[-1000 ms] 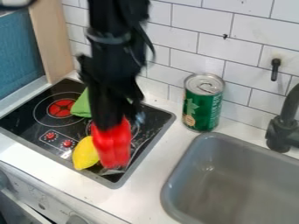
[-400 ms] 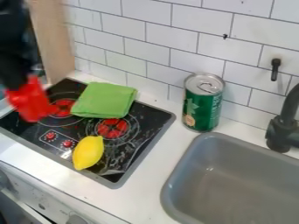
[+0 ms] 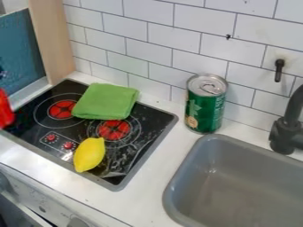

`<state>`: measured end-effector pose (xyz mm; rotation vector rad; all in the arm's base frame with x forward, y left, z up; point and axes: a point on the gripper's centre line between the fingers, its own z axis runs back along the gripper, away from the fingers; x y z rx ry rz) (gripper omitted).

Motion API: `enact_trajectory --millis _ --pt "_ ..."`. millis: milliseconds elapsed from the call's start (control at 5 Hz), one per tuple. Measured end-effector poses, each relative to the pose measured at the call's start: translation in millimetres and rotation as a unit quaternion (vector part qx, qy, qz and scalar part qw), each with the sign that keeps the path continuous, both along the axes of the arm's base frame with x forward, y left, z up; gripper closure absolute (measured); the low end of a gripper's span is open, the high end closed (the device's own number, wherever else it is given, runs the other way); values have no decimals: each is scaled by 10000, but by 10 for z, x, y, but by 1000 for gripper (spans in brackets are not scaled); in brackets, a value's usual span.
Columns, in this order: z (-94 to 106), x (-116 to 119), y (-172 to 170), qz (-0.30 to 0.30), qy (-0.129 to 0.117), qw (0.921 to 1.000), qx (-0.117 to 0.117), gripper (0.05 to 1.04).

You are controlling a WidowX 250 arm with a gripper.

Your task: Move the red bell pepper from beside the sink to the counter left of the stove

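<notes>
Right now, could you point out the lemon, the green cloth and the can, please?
Lemon (image 3: 89, 154): camera view, middle of its yellow skin.
Green cloth (image 3: 106, 102): camera view, middle of its upper face.
Can (image 3: 204, 109): camera view, its green side.

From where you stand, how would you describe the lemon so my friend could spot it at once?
Left of the grey sink is a black stovetop. On the side nearer the camera lies the lemon. It is yellow and rounded, unlike the flat green cloth behind it.
</notes>
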<state>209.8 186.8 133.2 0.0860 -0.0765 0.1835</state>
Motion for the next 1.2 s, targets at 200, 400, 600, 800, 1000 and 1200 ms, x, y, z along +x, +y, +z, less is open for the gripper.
enact_trajectory --millis 200,400,600,800,1000,1200 --pt "-109 -4 91 193 261 9995 14 978" --pt "-197 -42 126 279 501 9984 18 978" --pt "-308 -48 166 292 658 9974 11 978" --pt "-385 -65 178 330 804 9962 -30 978" --pt "-488 -105 191 345 1046 9939 -81 978" --pt "-496 -102 207 363 1117 9930 -97 978"
